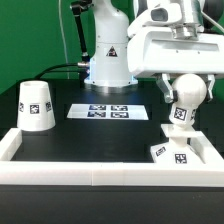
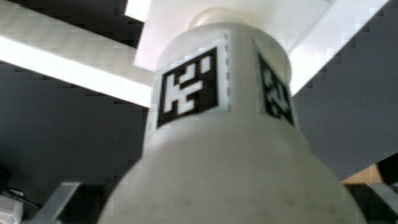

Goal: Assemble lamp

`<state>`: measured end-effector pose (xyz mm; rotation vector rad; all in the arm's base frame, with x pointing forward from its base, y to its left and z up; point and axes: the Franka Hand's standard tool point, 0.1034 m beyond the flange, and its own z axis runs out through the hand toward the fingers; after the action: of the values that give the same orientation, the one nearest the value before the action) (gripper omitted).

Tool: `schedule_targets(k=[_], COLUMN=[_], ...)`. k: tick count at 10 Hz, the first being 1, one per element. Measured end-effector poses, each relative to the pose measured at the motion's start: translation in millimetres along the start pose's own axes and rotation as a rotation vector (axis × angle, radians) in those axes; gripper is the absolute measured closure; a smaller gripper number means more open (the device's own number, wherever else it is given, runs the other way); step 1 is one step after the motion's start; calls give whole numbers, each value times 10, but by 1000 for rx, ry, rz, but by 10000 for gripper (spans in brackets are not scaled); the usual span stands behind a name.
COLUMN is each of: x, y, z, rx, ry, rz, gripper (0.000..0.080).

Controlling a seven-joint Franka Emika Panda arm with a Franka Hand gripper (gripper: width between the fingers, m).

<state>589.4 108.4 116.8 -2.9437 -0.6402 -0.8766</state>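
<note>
**Item 1, bulb** [image 1: 183,103]. White plastic with a round head and a narrower neck. It stands neck-down on the base, clear of the table [image 1: 100,140]. The gripper [image 1: 184,84] is pinched on the round head, one finger to each side. This hold leaves the neck free, and is judged to suit seating the neck in the base from above. In the wrist view the bulb [image 2: 222,130] takes up the centre of the picture.

**Item 2, base** [image 1: 172,153]. Small, square and white. It sits on the table in the corner toward the exterior view's right, close to the white wall [image 1: 90,172]. The corner placing is judged to brace it against sliding. Whether it touches the wall cannot be told.

**Item 3, shade** [image 1: 37,105]. A tapered cup standing wide end down, well apart toward the exterior view's left. It is judged to be waiting its turn after the bulb.

**Item 4, marker board** [image 1: 108,111]. A flat white strip lying in front of the arm's foot.

**Markings.** The bulb, base and shade each carry black-and-white square tags (block patterns only, no letters or numerals), and the marker board shows two rows of the same. The arm [image 1: 108,45] bears a small triangular sticker, too small to read. No brand name is legible in either view.
</note>
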Motion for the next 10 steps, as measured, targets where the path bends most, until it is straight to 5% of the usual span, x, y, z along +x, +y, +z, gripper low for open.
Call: schedule_targets(k=[2,4,10], x=[0,-1,30], y=[2,3,120], z=[-2,-2,-77], rx=[-1,-1,-8], ry=[2,2,-6], rz=[0,0,-5], gripper=[223,109,101])
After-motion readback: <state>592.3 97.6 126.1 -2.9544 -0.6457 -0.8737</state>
